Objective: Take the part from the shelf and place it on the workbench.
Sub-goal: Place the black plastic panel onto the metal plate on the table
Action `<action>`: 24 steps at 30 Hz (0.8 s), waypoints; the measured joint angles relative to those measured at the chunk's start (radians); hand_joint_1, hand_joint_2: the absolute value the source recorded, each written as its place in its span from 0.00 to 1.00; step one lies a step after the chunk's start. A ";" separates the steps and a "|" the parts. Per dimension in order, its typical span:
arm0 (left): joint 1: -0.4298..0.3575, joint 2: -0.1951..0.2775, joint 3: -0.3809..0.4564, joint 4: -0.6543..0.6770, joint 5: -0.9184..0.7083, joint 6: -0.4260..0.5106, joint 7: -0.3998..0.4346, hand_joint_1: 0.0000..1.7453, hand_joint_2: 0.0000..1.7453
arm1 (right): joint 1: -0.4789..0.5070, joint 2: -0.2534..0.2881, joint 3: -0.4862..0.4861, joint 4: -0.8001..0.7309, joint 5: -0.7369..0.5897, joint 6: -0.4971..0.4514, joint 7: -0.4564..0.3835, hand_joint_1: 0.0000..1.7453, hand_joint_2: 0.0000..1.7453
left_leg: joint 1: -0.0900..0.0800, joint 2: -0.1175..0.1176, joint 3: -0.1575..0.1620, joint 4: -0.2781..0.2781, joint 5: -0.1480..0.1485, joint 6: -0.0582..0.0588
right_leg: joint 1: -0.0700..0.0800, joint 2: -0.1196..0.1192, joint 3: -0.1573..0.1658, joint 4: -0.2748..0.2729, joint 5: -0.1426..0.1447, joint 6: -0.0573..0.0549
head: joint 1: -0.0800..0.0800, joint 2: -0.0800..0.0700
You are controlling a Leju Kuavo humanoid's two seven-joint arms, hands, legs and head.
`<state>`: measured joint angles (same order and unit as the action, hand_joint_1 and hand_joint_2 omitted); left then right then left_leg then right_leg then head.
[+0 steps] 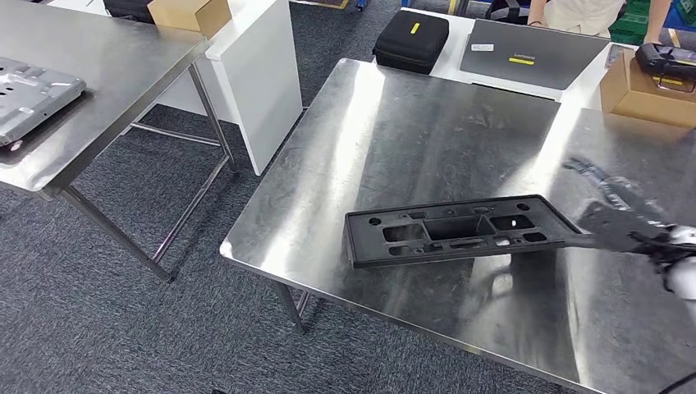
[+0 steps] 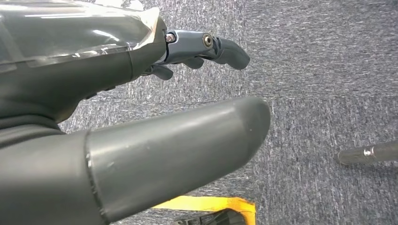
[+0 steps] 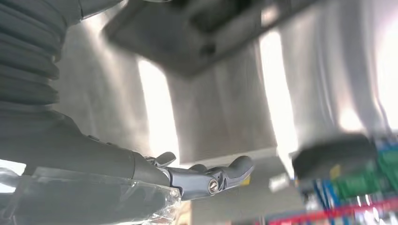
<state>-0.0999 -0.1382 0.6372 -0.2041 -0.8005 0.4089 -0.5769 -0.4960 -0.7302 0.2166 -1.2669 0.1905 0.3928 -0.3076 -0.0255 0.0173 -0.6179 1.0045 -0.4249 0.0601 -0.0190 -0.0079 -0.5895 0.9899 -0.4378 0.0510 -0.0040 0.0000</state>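
Black rectangular plastic part [image 1: 455,230] lies on the steel tabletop [image 1: 410,139], extending from the right hand [image 1: 669,246]; its grip cannot be confirmed. Left hand [image 2: 141,103] empty, fingers apart.

A long black plastic part [image 1: 455,230], rectangular and flat like a mounting frame, lies over the steel workbench [image 1: 394,139] near its front edge, its length running across the bench and slanting slightly. Its face is broken by several rectangular cut-outs and small round holes, with a raised rim around the outline. The right end meets dark fingers [image 1: 648,240] at the picture's edge; whether they grip it cannot be told. The bench top is brushed and shiny, mirroring the part as a dim reflection just beneath it. From the right wrist the part [image 3: 197,28] appears blurred above the gleaming surface
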 joint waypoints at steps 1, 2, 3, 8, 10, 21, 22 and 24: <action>0.000 0.001 0.001 0.000 -0.003 -0.001 0.002 0.00 0.00 | 0.039 -0.043 -0.032 -0.047 -0.052 0.007 0.012 0.00 1.00 | 0.000 -0.003 -0.001 0.000 0.000 0.001 | 0.000 -0.003 0.001 0.000 -0.001 0.001 | 0.000 0.000; 0.000 0.001 0.002 0.000 -0.005 -0.002 0.003 0.00 0.00 | 0.089 -0.089 -0.075 -0.099 -0.101 0.016 0.025 0.00 1.00 | 0.000 -0.005 -0.002 0.001 -0.001 0.001 | 0.000 -0.005 0.001 0.000 -0.002 0.003 | 0.000 0.000; 0.001 0.001 0.003 0.000 -0.006 -0.002 0.004 0.00 0.00 | 0.144 -0.133 -0.125 -0.150 -0.146 0.028 0.039 0.00 1.00 | -0.001 -0.007 -0.003 0.001 -0.002 0.002 | 0.000 -0.007 0.001 0.000 -0.003 0.004 | 0.000 0.000; 0.003 0.004 0.010 0.000 -0.005 0.004 0.005 0.00 0.00 | 0.310 -0.337 -0.372 -0.331 -0.361 0.090 0.160 0.00 1.00 | -0.004 -0.003 -0.004 0.001 -0.005 0.005 | -0.002 -0.001 -0.001 0.000 -0.004 0.006 | 0.000 0.000; 0.001 0.006 0.018 0.000 -0.002 0.006 0.005 0.00 0.00 | 0.357 -0.411 -0.454 -0.375 -0.419 0.105 0.223 0.00 1.00 | -0.004 -0.001 -0.003 0.001 -0.005 0.005 | -0.003 0.002 -0.002 0.000 -0.004 0.006 | 0.001 0.000; 0.009 0.003 0.058 0.000 0.024 0.028 -0.004 0.00 0.00 | 0.744 -0.231 -1.192 -0.720 -0.332 0.331 0.302 0.00 1.00 | -0.003 -0.003 0.002 0.001 -0.010 0.006 | -0.002 -0.001 -0.003 -0.001 -0.009 0.008 | 0.001 0.000; 0.012 0.002 0.061 0.000 0.026 0.032 -0.005 0.00 0.00 | 0.744 -0.171 -1.254 -0.759 -0.320 0.374 0.287 0.00 1.00 | -0.003 -0.004 0.004 0.001 -0.011 0.006 | -0.002 -0.001 -0.004 -0.001 -0.010 0.008 | 0.001 0.000; 0.019 0.000 0.070 0.001 0.030 0.040 -0.003 0.00 0.00 | 0.719 -0.045 -1.380 -0.830 -0.288 0.475 0.247 0.00 1.00 | -0.003 -0.003 0.007 0.001 -0.015 0.006 | -0.002 -0.001 0.000 -0.001 -0.013 0.008 | 0.001 0.000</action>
<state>-0.0813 -0.1382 0.7074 -0.2035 -0.7706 0.4485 -0.5796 0.2228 -0.7753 -1.1634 -2.0966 -0.0971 0.8681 -0.0602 -0.0290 0.0141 -0.6112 1.0050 -0.4394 0.0660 -0.0215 -0.0086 -0.5895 0.9893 -0.4507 0.0595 -0.0031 0.0000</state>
